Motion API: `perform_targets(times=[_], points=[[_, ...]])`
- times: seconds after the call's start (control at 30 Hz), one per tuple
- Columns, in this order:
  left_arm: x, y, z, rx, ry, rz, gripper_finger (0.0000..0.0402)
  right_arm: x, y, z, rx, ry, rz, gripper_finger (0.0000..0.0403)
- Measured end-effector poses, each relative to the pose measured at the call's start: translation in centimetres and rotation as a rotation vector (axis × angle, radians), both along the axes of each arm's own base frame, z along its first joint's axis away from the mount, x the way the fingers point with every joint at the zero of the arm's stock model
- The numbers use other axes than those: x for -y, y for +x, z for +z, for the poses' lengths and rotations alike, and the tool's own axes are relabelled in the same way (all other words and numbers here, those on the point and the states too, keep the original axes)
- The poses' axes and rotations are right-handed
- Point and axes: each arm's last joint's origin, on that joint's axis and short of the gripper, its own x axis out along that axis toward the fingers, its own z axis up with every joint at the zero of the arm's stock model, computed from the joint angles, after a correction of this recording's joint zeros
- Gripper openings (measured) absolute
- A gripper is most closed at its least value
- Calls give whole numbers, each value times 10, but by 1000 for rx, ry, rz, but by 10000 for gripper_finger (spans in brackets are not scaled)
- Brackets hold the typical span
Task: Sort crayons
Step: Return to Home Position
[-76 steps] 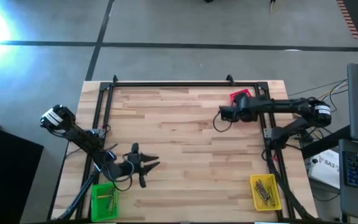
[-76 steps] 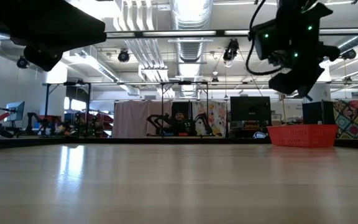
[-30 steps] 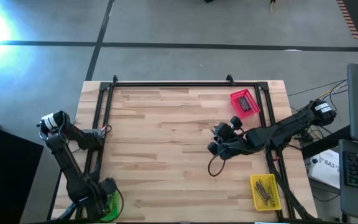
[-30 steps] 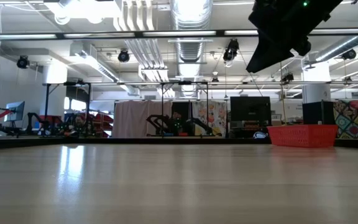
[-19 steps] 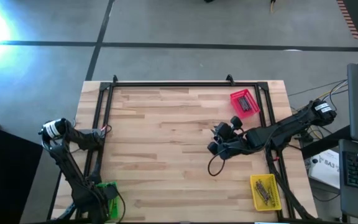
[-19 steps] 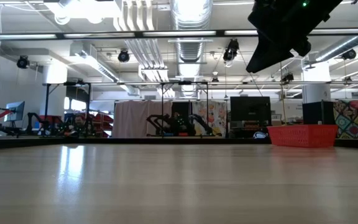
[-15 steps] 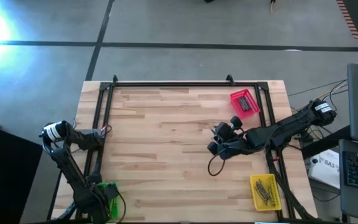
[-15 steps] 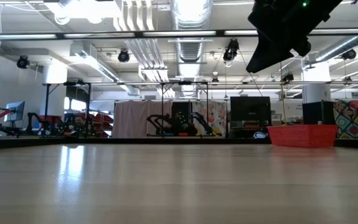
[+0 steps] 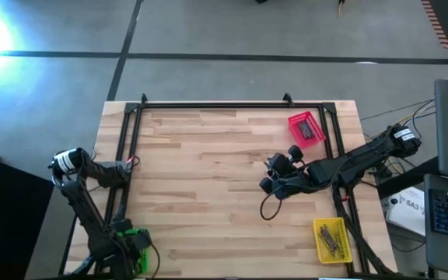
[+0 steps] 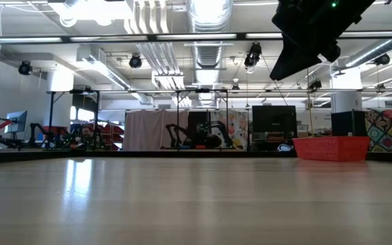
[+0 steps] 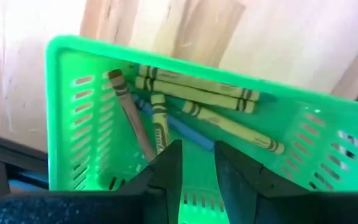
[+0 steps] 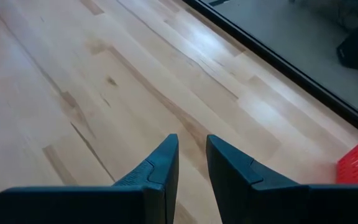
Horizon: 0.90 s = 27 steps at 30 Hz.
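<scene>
In the left wrist view the green tray [image 11: 166, 56] holds several crayons [image 11: 197, 93]: yellow-green ones, a brown one [image 11: 131, 115] and a blue one, lying on its floor. My left gripper [image 11: 197, 155] hangs over this tray [image 9: 136, 233] at the table's near left corner, pointing down. Its fingers are a narrow gap apart, with only the tray floor showing between them. My right gripper [image 12: 192, 146] hovers over bare wood right of the table's middle [image 9: 267, 185], also narrowly open with nothing in it.
A red tray [image 9: 305, 129] sits at the far right, also seen in the low view [image 10: 331, 148]. A yellow tray [image 9: 331, 239] with crayons sits at the near right. A black frame [image 9: 208, 106] borders the table. The right arm [image 10: 312, 30] hangs high over the wood.
My left gripper has gone a little toward the table's near edge and down over the green tray.
</scene>
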Motion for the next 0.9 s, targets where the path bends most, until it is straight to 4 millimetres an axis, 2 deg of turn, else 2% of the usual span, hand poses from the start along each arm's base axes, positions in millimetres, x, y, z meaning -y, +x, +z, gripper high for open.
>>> perform_targets(times=[0.13,0.27,0.37,0.43,0.57,0.9], points=[[1,4,9,90,44,-27,77,0,0,0,-4,7,5,75],[-3,14,24,364,211,-64,77,-3,5,2,61,27,15,75],[-5,25,37,647,321,-125,77,-14,14,5,155,49,150,75],[-9,33,42,767,386,-156,77,-23,22,6,219,76,293,74],[-32,52,45,833,498,-163,77,-31,28,12,315,92,478,66],[-111,82,55,869,770,-68,77,-30,27,12,269,3,534,32]])
